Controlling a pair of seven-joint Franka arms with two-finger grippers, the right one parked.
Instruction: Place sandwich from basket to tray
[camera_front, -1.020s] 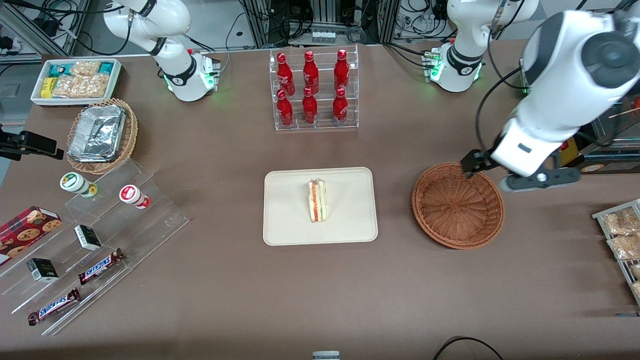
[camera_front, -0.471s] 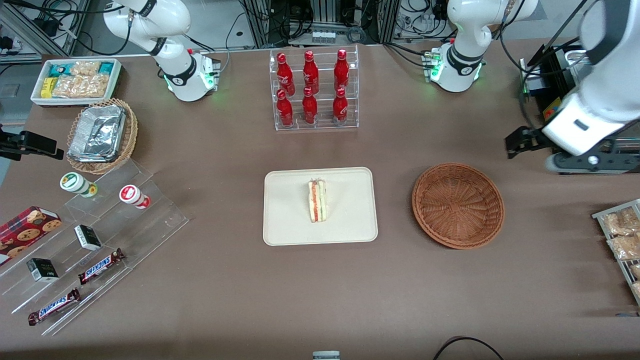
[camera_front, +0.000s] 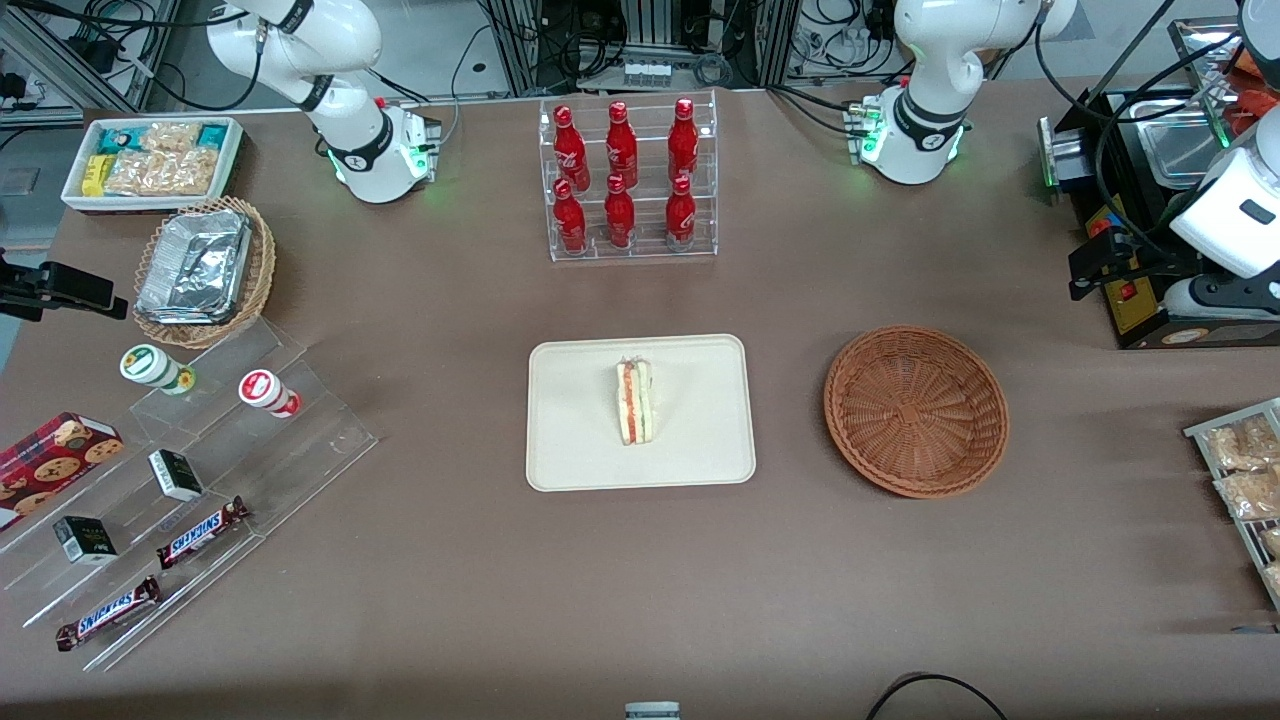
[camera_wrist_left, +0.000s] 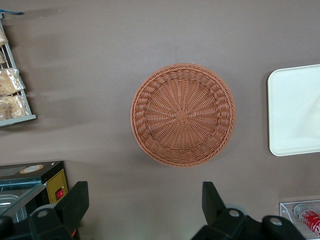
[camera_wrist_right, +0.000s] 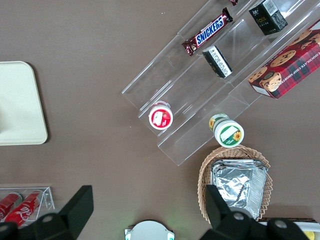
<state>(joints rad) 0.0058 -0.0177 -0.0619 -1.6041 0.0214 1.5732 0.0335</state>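
Since the sandwich already lies on the tray and the basket holds nothing, the step in hand looks like clearing the arm away — these lines go from largest to smallest.

Tray (camera_front: 700, 450): well apart from the gripper, toward the parked arm's end of the table; a good part of it shows in the wrist view (camera_wrist_left: 280, 110). Judged best left alone.

Basket (camera_front: 915, 410): below the gripper and nearer the front camera than it, between gripper and tray; in the wrist view (camera_wrist_left: 183, 114) its woven floor is bare.

Gripper (camera_front: 1098, 262): raised off the table at the working arm's end, just beside a black appliance (camera_front: 1150, 190). From the wrist (camera_wrist_left: 142, 205) its two fingers stand wide apart with nothing between them.

Sandwich (camera_front: 634, 402): farthest from the gripper, resting on its side near the tray's middle, red and green layers showing.

Doing it well: retreat upward, mind the cables and appliance alongside — and avoid sweeping low over the basket rim.
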